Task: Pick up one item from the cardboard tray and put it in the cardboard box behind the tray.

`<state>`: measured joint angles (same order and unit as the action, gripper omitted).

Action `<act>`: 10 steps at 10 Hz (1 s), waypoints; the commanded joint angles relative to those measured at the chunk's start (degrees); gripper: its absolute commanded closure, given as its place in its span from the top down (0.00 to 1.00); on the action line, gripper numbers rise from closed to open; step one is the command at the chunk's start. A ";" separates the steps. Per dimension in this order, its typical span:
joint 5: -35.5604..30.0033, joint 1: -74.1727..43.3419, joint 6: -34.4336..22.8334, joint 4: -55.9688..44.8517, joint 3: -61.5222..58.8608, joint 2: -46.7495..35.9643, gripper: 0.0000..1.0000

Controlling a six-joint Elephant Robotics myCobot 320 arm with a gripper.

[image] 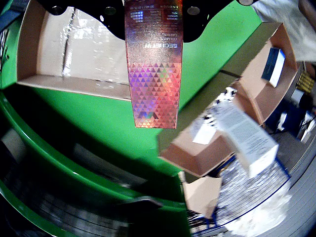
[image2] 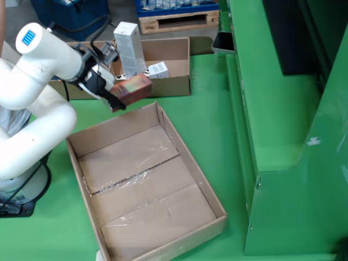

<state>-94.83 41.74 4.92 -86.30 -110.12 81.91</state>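
End effector (image2: 111,92) clamped on holographic pink carton (image2: 132,87), held in the air above far rim of large empty cardboard box (image2: 163,117). Beyond it, smaller cardboard tray (image2: 176,84) with tall white box (image2: 128,46) upright inside. Green counter (image2: 217,125) beneath.

Wrist view. The gripper (image: 150,19), at top centre, clamps a holographic red carton (image: 154,64) hanging down the frame. Behind it on the left lies an open cardboard box (image: 44,54) with a taped floor; on the right, a cardboard tray (image: 256,98) holds white and blue cartons (image: 244,133). The surface (image: 108,123) is green.
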 commanded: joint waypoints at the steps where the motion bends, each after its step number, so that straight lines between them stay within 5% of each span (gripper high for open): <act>1: 1.42 14.25 1.32 1.82 -0.45 0.26 0.00; 10: 5.65 32.24 4.95 -3.13 -5.58 0.94 0.00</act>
<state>-90.00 68.64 9.49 -89.20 -114.60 84.11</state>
